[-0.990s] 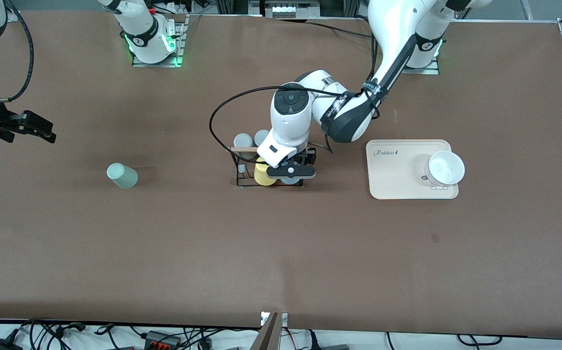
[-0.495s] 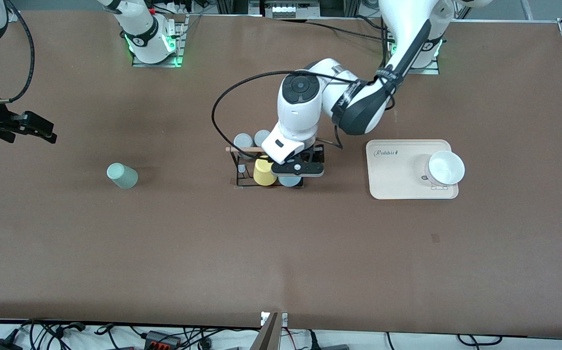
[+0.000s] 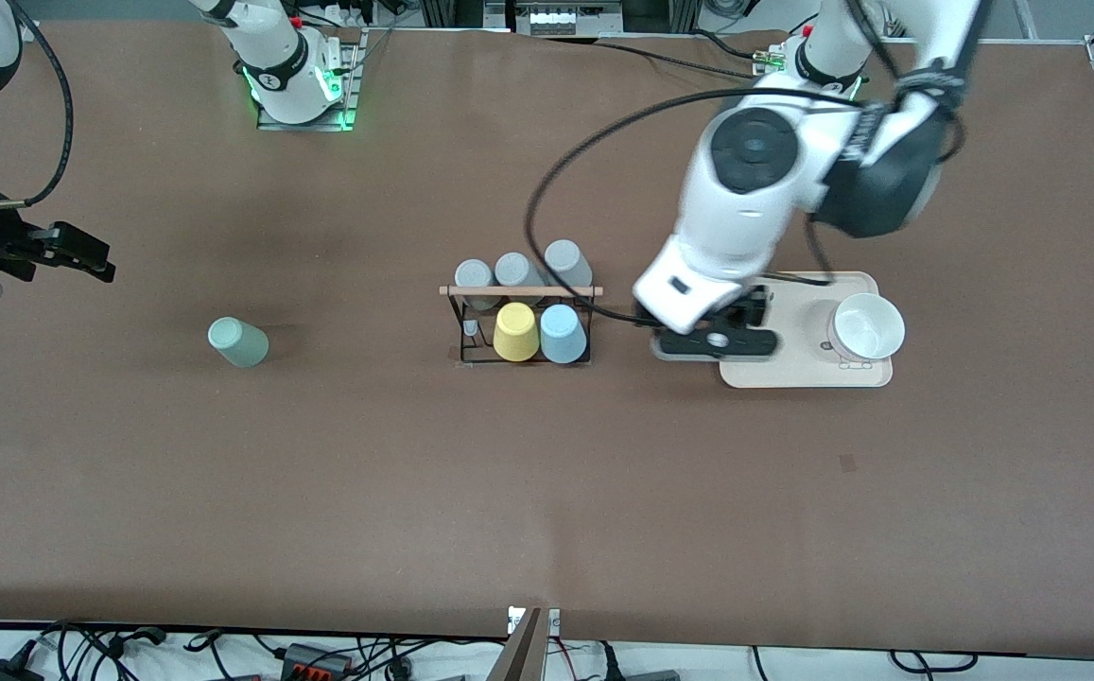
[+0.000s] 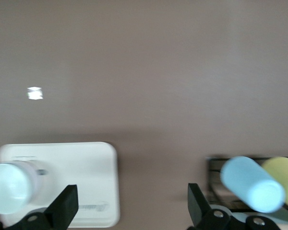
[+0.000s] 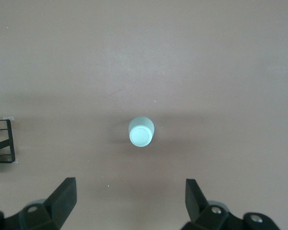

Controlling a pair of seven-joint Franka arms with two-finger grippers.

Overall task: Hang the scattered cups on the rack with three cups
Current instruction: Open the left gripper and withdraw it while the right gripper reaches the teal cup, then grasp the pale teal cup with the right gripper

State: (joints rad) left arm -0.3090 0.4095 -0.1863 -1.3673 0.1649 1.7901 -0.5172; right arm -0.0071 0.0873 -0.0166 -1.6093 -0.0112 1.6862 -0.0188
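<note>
Rack point(image 3: 520, 322) mid-table; left tool point(image 3: 715, 342) released over tray point(image 3: 764, 364) edge; right tool point(image 5: 129, 199) released.

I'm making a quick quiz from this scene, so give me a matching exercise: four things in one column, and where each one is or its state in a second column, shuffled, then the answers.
Column one:
1. light blue cup
2. mint green cup
3. white bowl
4. left gripper

Column two:
A. on the cream tray
B. open, holding nothing
C. on the rack, beside the yellow cup
D. alone on the table, toward the right arm's end

Pairs: 1-C, 2-D, 3-A, 4-B
</note>
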